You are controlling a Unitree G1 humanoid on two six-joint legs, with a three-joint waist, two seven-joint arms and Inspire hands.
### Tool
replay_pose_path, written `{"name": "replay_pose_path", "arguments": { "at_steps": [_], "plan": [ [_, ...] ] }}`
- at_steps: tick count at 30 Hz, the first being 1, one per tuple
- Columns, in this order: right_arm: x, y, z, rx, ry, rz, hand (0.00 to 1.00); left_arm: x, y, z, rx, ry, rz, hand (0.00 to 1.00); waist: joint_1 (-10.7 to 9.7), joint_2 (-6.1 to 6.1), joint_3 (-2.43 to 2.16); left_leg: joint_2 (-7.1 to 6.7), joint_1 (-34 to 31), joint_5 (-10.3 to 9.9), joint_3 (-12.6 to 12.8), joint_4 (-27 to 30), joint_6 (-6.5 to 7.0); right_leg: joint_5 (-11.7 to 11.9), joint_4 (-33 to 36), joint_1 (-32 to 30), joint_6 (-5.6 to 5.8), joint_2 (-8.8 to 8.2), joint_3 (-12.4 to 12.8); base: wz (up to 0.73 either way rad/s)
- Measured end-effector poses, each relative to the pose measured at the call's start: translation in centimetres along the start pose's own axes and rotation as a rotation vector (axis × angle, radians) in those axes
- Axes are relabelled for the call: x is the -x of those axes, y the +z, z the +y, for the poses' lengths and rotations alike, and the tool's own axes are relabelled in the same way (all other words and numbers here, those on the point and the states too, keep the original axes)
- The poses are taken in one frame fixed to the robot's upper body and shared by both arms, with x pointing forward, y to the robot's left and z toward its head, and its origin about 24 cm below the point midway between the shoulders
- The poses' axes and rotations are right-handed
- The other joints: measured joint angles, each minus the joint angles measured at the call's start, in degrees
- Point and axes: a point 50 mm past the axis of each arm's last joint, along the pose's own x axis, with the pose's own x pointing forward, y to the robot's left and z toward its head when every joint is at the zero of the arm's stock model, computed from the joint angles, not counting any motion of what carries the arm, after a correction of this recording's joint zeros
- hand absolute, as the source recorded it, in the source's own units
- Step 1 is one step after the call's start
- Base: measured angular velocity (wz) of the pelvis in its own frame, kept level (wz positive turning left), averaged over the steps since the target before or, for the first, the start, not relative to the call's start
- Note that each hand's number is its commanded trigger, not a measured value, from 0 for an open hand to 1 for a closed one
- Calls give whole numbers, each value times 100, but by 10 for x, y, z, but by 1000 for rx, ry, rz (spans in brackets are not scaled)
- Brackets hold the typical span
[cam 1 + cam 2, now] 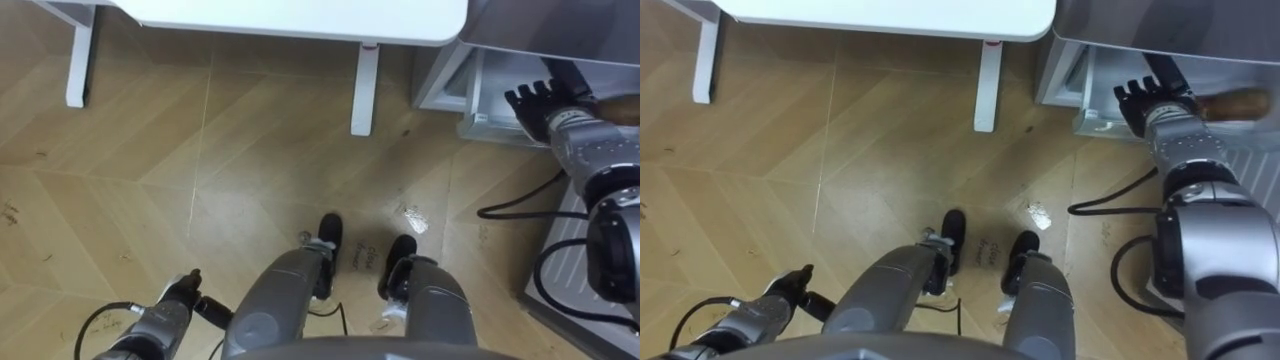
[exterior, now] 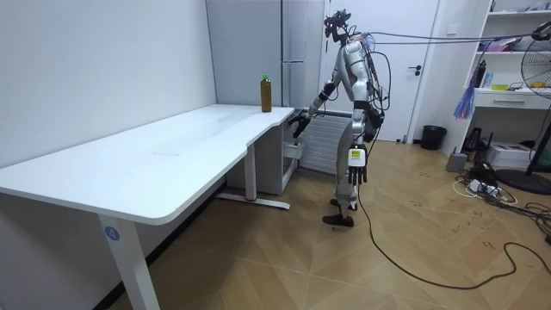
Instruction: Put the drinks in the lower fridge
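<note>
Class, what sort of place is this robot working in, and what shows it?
Probably an office or lab room: a long white desk, a tall grey fridge behind it, shelves and a fan at the room view's right.

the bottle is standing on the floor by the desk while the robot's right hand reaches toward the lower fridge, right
Not quite. The bottle stands on top of the white desk, at its end by the fridge, not on the floor; the room view shows this. The rest holds: the right hand reaches toward the lower fridge.
</note>
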Motion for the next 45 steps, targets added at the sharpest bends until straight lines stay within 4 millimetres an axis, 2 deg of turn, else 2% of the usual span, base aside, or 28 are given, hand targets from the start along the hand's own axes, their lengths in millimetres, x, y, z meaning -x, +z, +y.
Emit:
{"name": "replay_pose_path", "arguments": {
  "at_steps": [12,19,22,26,28,30,31,33,35,38,41,45],
  "plan": [
    [0,-1,-6,39,-22,2,0,0,-1,0,-2,0,1,0,-38,-35,3,19,98,0,3,20,0,17,-73,162,-6,4,-82,1],
    [1,-6,-17,87,-47,34,0,0,-1,0,0,-12,1,0,-52,-56,-3,109,359,0,23,-79,1,156,-442,591,15,164,-181,0],
    [1,-6,-19,109,-44,35,0,0,0,0,0,-11,-4,0,-129,-67,-7,113,382,0,45,-80,1,154,-434,626,17,162,-204,6],
    [3,-7,-36,165,-54,43,0,0,4,2,4,-11,-25,0,-167,-67,-8,133,634,-1,37,-158,1,151,-603,934,32,182,-238,9],
    [4,-8,-44,198,-63,48,0,0,5,5,6,-6,-39,0,-188,-63,-15,158,761,-3,16,-182,-1,171,-737,1113,44,266,-233,3],
    [6,-9,-53,219,-73,53,0,0,6,7,25,-10,-49,0,-181,-64,-54,195,860,-14,28,-208,-12,227,-882,1263,44,329,-226,-6],
    [7,-9,-59,221,-70,54,0,0,6,9,36,-12,-53,0,-186,-59,-88,220,925,-15,24,-236,-14,284,-1004,1371,42,371,-229,-5],
    [10,-10,-68,236,-68,54,0,0,6,10,63,-10,-59,0,-241,-41,-120,239,1054,-20,-10,-266,-22,347,-1158,1569,46,424,-252,3],
    [14,-10,-86,278,-89,60,0,0,2,12,93,-1,-58,0,-323,-34,-179,244,1296,-21,-35,-379,-24,405,-1414,1873,63,466,-288,5],
    [24,-15,-115,350,-128,90,0,1,-4,13,132,3,-41,0,-334,-52,-261,242,1664,-22,-6,-565,-24,453,-1638,2237,92,495,-282,-4],
    [34,-25,-139,391,-144,133,0,2,-12,14,174,14,-32,0,-356,-81,-287,235,1967,-35,23,-705,-31,446,-1735,2491,107,502,-247,-8],
    [43,-31,-158,480,-166,178,0,4,-22,13,204,21,-22,0,-512,-103,-286,229,2259,-72,32,-781,-41,428,-1838,2752,128,514,-229,-3]
  ]
}}
